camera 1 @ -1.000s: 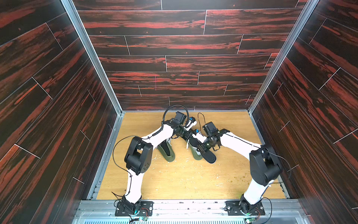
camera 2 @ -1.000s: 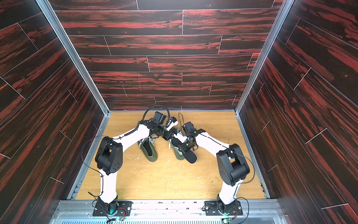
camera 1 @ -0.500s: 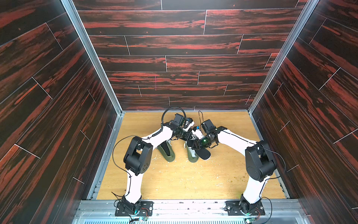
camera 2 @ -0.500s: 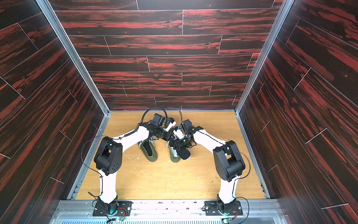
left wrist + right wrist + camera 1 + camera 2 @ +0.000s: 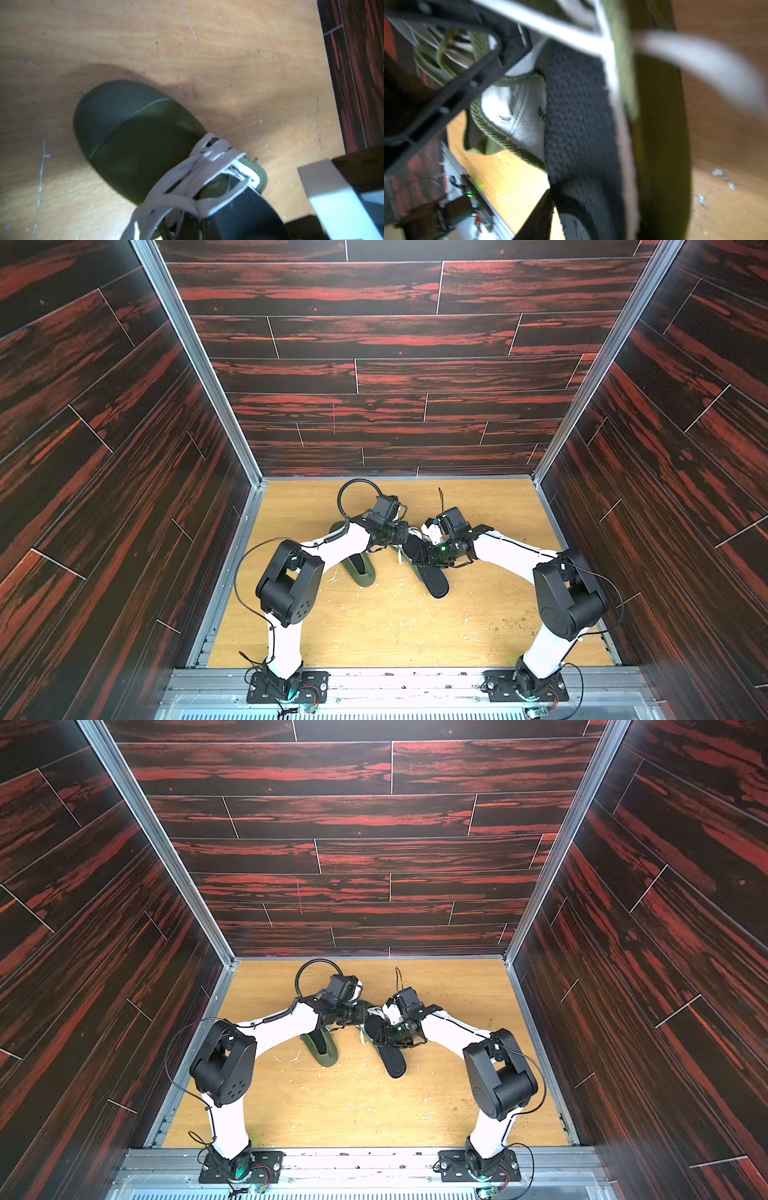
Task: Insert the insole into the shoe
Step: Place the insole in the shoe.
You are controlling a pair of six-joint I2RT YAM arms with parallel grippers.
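We had the shoe mid-board with the insole partly in, its near end sticking out past the heel rim. Left gripper had the shoe between its jaws near the laces. Right gripper sat just beside it, holding the insole. Second shoe crowded the left, and bare board lay open on the near side.

Top views look down; wrist cameras hug the shoe

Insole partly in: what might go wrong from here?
The insole sticks well out of the shoe; pushing may buckle it. White laces cross the opening and may snag it. The left tool and right tool sit close together and could collide.
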